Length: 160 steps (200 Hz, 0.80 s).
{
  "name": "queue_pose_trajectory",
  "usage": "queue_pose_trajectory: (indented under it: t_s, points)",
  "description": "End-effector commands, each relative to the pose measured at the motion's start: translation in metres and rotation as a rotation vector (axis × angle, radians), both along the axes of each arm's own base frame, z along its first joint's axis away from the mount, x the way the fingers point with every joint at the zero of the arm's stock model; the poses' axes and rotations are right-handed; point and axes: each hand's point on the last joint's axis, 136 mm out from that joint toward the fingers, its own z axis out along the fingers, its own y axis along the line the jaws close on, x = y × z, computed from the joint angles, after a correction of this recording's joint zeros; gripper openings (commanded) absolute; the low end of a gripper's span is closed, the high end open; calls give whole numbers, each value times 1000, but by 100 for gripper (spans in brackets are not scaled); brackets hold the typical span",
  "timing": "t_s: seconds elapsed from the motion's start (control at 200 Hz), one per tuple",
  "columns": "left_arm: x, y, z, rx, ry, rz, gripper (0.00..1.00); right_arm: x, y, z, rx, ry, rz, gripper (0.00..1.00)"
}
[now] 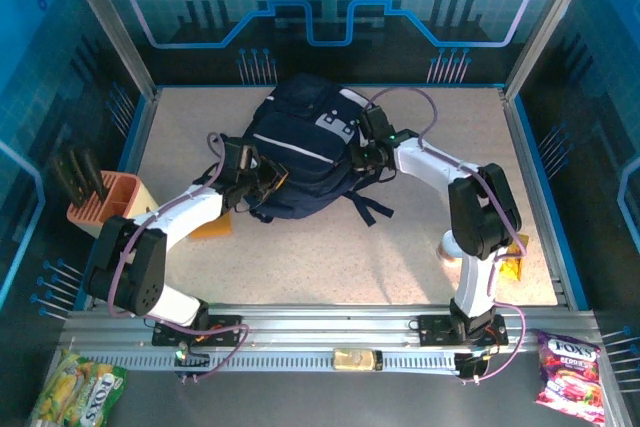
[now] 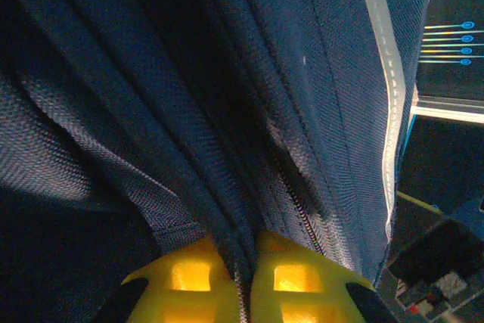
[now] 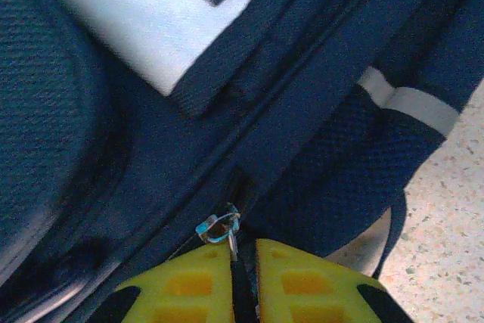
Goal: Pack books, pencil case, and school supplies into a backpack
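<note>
Backpack (image 1: 300, 152), dark navy, lies just toward 12 o'clock of tabletop (image 1: 340, 267) centre, straps hanging off toward 5 o'clock. Left arm (image 1: 165, 227) stretches low from its 7 o'clock base, forearm angled to 1 o'clock, wrist at the pack's 8 o'clock edge. Left pincer (image 2: 240, 266) is clamped on a fold of navy fabric beside a zip line. Right arm (image 1: 480, 207) rises from its 5 o'clock base, elbow high, white forearm pointing to 10 o'clock onto the pack's 3 o'clock side. Right pincer (image 3: 242, 262) has its yellow fingers nearly together, pinching the zipper pull (image 3: 219, 227). Orange-yellow pad (image 1: 212, 228) lies flat under the left forearm. Red candy bag (image 1: 568, 375) at 5 o'clock past the rail reads "FOX'S BERRIES". Yellow-green candy bag (image 1: 78, 397) at 7 o'clock has white lettering.
</note>
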Motion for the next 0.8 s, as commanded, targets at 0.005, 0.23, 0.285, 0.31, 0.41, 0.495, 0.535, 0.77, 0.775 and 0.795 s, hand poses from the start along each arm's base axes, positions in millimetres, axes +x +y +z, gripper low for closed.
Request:
queue_pose_trajectory:
  t_s: [0.005,0.23,0.285,0.31,0.41,0.495,0.535,0.77,0.775,0.795]
  points:
    - [-5,3,1,28,5,-54,0,20,-62,-10,-95,27,-212,13]
    - [-6,-5,1,11,10,-92,0,19,-60,-1,-18,46,-196,31]
    - [-7,-6,1,6,13,-99,0,14,-55,10,23,17,-167,40]
    - [-7,-8,1,2,15,-104,0,11,-50,15,48,1,-147,44]
    - [-6,-13,0,-17,16,-123,2,-5,-25,39,202,-59,-34,56]
    - [-5,-15,-1,-24,16,-128,4,-20,4,51,349,-74,74,60]
    - [-4,-16,-2,-23,15,-130,4,-25,17,54,399,-73,116,62]
    - [-4,-17,-3,-22,18,-128,5,-26,62,56,467,-57,210,71]
    - [-4,-17,-3,-22,17,-127,5,-26,63,56,467,-57,211,71]
    - [-4,-17,-2,-22,17,-128,5,-23,64,55,465,-57,208,71]
